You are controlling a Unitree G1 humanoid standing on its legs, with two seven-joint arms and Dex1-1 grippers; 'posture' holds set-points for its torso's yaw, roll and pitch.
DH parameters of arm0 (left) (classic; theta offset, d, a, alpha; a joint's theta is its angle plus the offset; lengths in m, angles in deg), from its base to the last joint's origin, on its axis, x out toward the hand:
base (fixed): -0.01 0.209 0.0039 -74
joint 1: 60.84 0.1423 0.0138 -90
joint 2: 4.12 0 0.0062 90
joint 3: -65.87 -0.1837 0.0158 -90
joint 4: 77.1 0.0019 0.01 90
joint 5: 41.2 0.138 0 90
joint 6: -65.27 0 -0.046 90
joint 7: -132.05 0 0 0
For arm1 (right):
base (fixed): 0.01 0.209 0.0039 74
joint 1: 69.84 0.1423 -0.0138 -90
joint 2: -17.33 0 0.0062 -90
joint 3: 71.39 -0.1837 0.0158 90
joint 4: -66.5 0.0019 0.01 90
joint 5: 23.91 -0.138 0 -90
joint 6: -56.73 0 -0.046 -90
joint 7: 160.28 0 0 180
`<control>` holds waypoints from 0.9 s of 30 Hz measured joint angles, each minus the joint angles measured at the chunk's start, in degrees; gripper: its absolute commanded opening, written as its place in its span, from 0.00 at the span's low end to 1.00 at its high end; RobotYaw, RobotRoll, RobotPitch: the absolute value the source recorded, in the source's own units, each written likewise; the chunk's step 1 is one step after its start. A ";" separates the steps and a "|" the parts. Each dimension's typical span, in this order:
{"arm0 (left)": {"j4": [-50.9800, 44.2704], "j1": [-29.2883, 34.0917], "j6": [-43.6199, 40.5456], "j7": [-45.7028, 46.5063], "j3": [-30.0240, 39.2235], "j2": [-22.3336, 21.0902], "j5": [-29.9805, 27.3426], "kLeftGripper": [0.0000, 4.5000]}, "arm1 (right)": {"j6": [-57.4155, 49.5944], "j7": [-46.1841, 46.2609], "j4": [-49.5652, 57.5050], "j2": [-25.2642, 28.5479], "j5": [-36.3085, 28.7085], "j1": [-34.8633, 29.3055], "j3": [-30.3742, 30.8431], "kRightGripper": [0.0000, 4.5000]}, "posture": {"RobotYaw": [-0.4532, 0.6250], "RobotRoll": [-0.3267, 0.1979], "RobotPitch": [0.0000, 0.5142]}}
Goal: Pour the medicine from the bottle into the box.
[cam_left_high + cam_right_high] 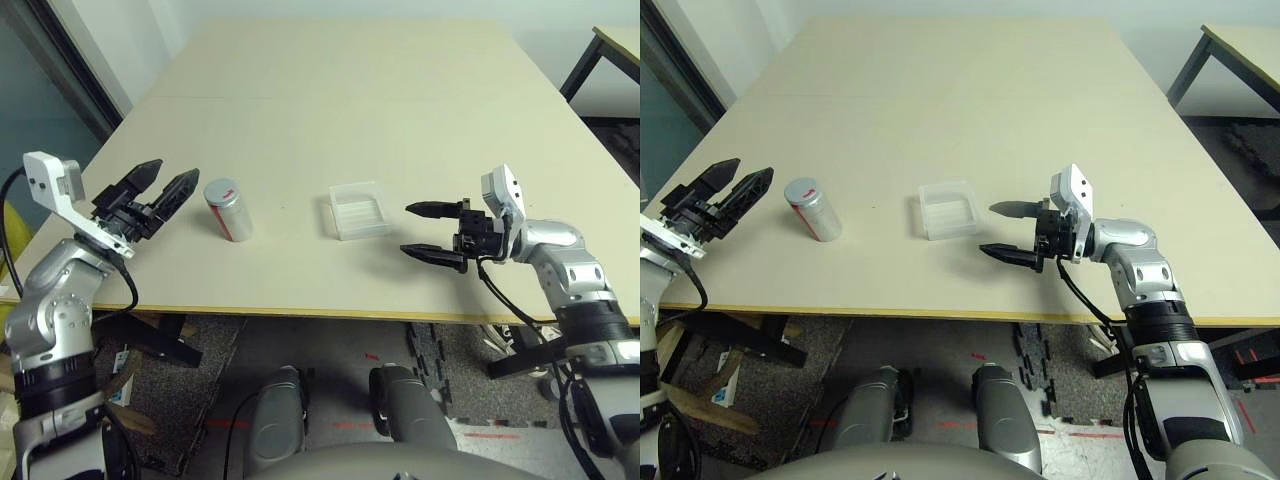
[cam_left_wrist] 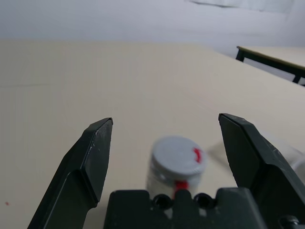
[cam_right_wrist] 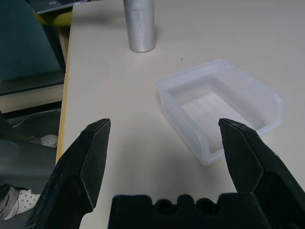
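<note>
**Open Grippers Flank Bottle and Tray on Pale Tabletop**

Standing upright on the pale table (image 1: 300,110), toward the robot's left: a silver-grey cylindrical bottle (image 1: 232,216), with its grey screw cap (image 1: 221,190) in place and a red stripe (image 1: 221,223) down its side (plus a touch of red on the cap). To the right of the bottle, well apart from it and set flat near the front edge (image 1: 300,311) of the table: a shallow clear plastic tray (image 1: 361,231), open side up.

At left, just beside the bottle but clear of it: the left gripper (image 1: 172,170), black fingers spread wide and pointing away from the robot, with nothing in hold. At right, near the tray yet apart from it: the right gripper (image 1: 405,228), also spread wide and empty, fingers pointing inward across the table toward the tray. In the background, off to the right: part of a second table (image 1: 622,40), dark-legged, beyond the far right corner.
</note>
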 measured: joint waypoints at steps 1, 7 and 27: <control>-0.42 0.62 0.01 0.00 -0.35 0.14 0.00 0.99 | 0.15 0.00 -0.05 -0.14 0.02 0.00 0.06 1.00 | 0.38 0.62 0.22; -0.46 2.87 2.19 0.41 -3.25 1.83 2.26 0.99 | 0.59 0.08 -0.10 -0.35 0.05 -0.01 0.12 1.00 | 0.37 0.62 0.21; 9.35 3.24 14.63 -0.32 -9.54 3.46 12.63 0.99 | 0.66 1.88 0.76 -0.21 0.00 -1.82 0.06 1.00 | 0.34 0.62 0.21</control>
